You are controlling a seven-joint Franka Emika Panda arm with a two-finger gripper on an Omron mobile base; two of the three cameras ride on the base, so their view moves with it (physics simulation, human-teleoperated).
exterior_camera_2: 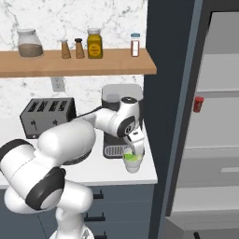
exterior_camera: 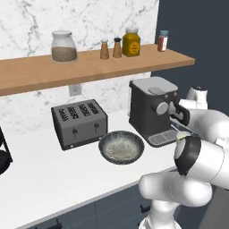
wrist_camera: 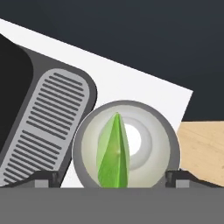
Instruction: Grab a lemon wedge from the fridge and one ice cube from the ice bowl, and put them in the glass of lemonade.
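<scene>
Spread wide over the glass of lemonade (wrist_camera: 126, 146) — gripper (wrist_camera: 113, 177) jaws empty; lemon wedge (wrist_camera: 113, 153) inside (upright, green), beside the coffee machine (exterior_camera_2: 120, 122) drip tray (wrist_camera: 43, 127).

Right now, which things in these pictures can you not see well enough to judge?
- Ice cubes in the ice bowl: left base view, speckled inside, too small to tell apart.
- Ice bowl, right base view: hidden behind the arm.
- Glass of lemonade: left base view, mostly covered by the arm.
- Whether the lemon wedge rests on the glass's bottom: hand view, looking straight down.
- Small red thing in the fridge: too small.
</scene>
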